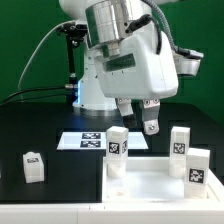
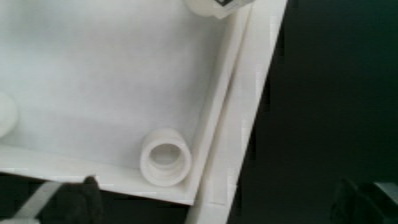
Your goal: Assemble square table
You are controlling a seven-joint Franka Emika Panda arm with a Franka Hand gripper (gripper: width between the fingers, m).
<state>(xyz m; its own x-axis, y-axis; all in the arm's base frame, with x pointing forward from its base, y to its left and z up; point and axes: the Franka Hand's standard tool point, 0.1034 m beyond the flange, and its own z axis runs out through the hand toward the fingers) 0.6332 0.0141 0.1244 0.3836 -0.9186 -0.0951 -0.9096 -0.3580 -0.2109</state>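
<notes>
Over the black table (image 1: 40,125) the gripper (image 1: 137,116) hangs with its fingers spread wide and nothing between them — it hangs high above the slab (image 1: 150,185). That slab, white with a raised rim, lies at the near side of the table, toward the exterior view's right. Three legs stand upright along its edges: one (image 1: 118,142) at the far corner nearest the gripper, one (image 1: 180,141) further to the exterior view's right, and one (image 1: 198,167) at the right edge, closest to the camera. They sit in sockets on the slab. A fourth leg (image 1: 33,167) lies well apart, alone on the table at the exterior view's left. The marker board (image 1: 85,142) lies flat behind the slab, below the arm's white base (image 1: 95,85).

From the wrist view the slab (image 2: 89,90) fills most of the picture — its rim (image 2: 231,110) runs along the black table (image 2: 338,110), and one round socket (image 2: 167,156) sits near that rim, empty. Dark fingertips (image 2: 59,200) show at the picture's edge, clear of the slab.
</notes>
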